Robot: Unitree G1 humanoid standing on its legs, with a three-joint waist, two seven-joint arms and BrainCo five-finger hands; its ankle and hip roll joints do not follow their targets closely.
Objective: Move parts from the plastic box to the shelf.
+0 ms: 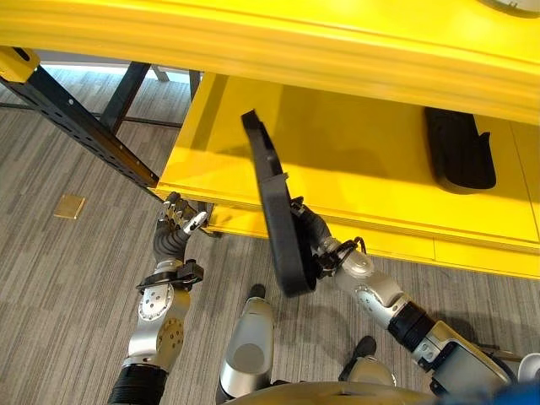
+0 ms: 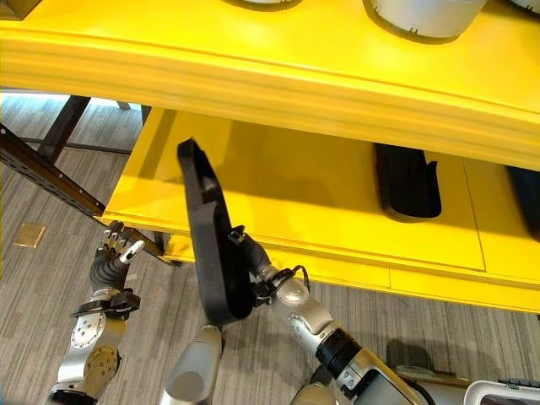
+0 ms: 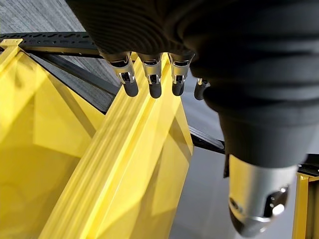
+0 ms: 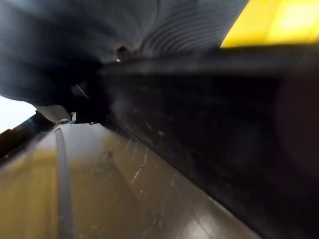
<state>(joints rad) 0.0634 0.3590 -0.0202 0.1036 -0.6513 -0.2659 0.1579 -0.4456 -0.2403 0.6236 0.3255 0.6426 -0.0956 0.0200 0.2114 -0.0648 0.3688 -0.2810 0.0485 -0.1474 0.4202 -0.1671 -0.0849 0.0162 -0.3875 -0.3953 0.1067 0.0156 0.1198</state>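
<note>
**Right hand holding a long black part up at the yellow shelf**

So the right hand [image 1: 314,249] has a long, flat black part [image 1: 277,221] gripped near its lower end, fingers wrapped around it. The part stands nearly upright, tilted a bit, with its top end pointing to about 11 o'clock and overlapping the lower shelf board [image 1: 363,160] in the head views. Can't honestly tell if the top end touches the board or just hangs in front of it. The right wrist view is nearly all dark: the part [image 4: 224,124] runs right across it, very close and blurry, with a sliver of yellow at 1 o'clock. The fingers themselves are hard to pick out there.

The left hand [image 1: 179,218] sits at about 8 o'clock from the part, just under the front left corner of the lower board, well apart from the part. Its fingers [image 3: 152,79] look relaxed and mostly straight in its own wrist view, holding nothing, with the yellow shelf edge [image 3: 124,164] just past them.

Another black part [image 1: 460,150] already lies on the lower board at around 2 o'clock, its far end hidden under the upper shelf board [image 1: 278,38]. A black perforated shelf upright [image 1: 84,131] runs diagonally at 10 o'clock. A small tan plate [image 1: 69,206] sits on the grey floor [image 1: 51,287].
</note>
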